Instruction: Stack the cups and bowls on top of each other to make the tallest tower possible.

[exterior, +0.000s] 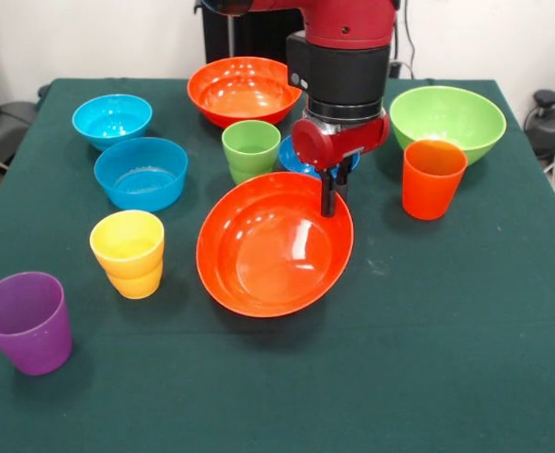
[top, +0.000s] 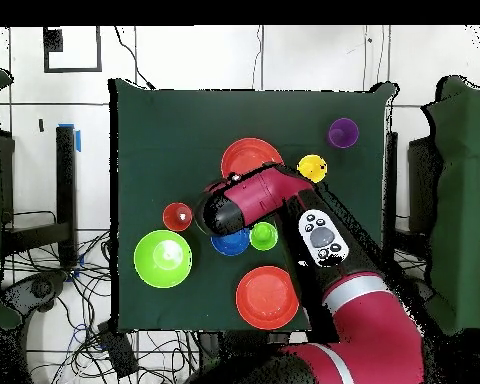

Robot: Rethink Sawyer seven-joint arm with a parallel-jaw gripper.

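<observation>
My gripper (exterior: 333,195) is shut on the far right rim of a large orange bowl (exterior: 273,243), which tilts toward the camera at the table's middle. It also shows in the overhead view (top: 251,158), with the gripper's head (top: 220,211) at its edge. The second orange bowl (exterior: 244,90) sits at the back. The green cup (exterior: 251,149) and the small dark blue bowl (exterior: 290,157) stand just behind the held bowl. The lime bowl (exterior: 447,121) and orange cup (exterior: 432,177) are to the right. The yellow cup (exterior: 128,253) and purple cup (exterior: 26,321) stand front left.
Two light blue bowls (exterior: 112,118) (exterior: 142,173) sit at the left; the arm hides them in the overhead view. The green cloth (exterior: 428,359) covers the table to its edges. Cables and equipment lie beyond the table's sides.
</observation>
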